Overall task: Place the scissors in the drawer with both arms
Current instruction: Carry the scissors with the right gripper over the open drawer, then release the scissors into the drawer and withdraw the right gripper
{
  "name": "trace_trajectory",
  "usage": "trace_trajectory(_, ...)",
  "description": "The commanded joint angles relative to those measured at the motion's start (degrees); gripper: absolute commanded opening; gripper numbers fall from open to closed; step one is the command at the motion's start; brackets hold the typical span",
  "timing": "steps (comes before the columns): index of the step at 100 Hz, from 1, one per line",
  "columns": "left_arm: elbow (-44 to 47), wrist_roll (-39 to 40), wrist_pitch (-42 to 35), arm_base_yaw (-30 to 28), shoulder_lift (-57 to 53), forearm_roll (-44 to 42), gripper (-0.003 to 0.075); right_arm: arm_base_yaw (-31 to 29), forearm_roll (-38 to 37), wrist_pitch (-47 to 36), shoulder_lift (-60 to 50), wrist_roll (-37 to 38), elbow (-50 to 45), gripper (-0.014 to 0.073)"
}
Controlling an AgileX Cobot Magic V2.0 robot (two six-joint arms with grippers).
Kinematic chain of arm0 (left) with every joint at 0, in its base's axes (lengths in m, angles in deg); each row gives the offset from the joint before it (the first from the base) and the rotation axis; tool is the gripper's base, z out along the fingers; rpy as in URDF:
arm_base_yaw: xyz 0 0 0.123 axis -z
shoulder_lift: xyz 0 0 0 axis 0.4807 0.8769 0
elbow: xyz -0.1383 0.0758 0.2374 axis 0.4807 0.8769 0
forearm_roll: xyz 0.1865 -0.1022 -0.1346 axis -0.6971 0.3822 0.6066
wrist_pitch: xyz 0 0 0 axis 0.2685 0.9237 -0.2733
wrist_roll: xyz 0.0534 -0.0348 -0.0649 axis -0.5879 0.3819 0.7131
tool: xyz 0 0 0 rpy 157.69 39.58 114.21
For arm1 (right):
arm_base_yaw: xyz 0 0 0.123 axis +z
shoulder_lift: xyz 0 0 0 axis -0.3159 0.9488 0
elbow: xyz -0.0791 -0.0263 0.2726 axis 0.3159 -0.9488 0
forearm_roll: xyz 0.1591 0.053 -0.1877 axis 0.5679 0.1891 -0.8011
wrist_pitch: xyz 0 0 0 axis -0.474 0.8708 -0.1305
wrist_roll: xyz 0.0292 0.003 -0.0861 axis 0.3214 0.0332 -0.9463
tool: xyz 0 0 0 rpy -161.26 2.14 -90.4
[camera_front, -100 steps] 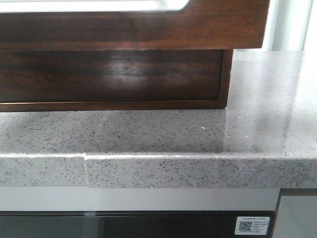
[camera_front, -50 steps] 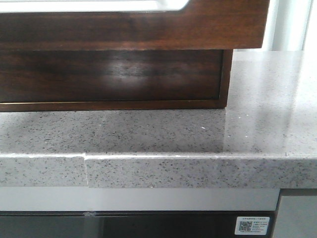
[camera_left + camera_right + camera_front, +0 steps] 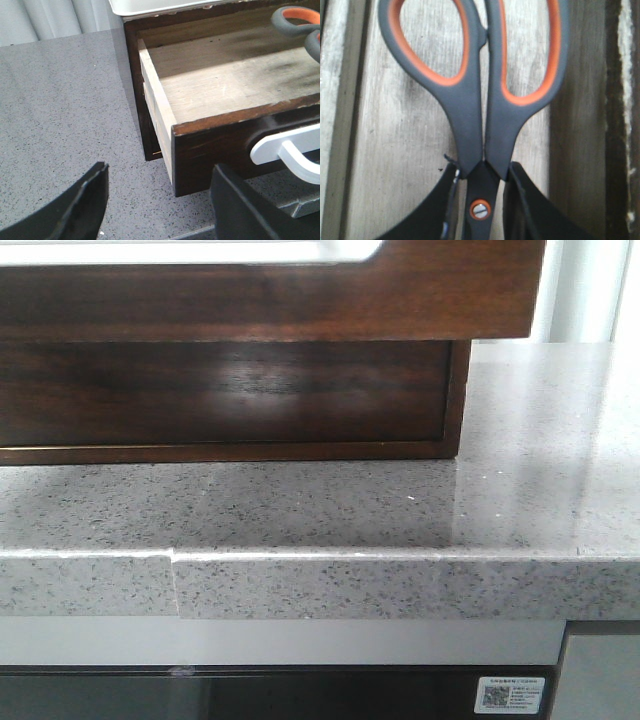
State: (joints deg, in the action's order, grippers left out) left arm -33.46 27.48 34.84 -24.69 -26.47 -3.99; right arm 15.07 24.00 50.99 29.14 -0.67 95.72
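You see the drawer (image 3: 210, 95) pulled out of its dark brown cabinet, open at the top. Its front panel is glossy dark brown wood; its side wall is pale bare wood, and its floor is worn, light-coloured board. In the front view, the drawer front (image 3: 300, 300) overhangs the cabinet base. The scissors (image 3: 480, 100) have dark grey handles with orange-lined loops and a silver pivot screw — blades closed. You see them over the drawer floor, handles (image 3: 299, 25) near its back.
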Motion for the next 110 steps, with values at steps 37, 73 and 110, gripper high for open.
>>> trace_trajectory(37, -1.9, 0.6, -4.4, 0.3, 0.5, 1.1, 0.0421, -0.2, -0.5, 3.2, -3.0, 5.9, 5.6, 0.0262)
trace_trajectory(73, -1.9, 0.6, -4.5, 0.3, 0.5, 1.1, 0.0421, -2.1, -0.2, 5.0, -14.6, 26.4, 7.4, 0.0262)
trace_trajectory(110, -1.9, 0.6, -4.5, 0.3, 0.5, 1.1, 0.0421, -23.6, 4.1, -11.6, -32.2, 40.2, -23.1, 0.0262)
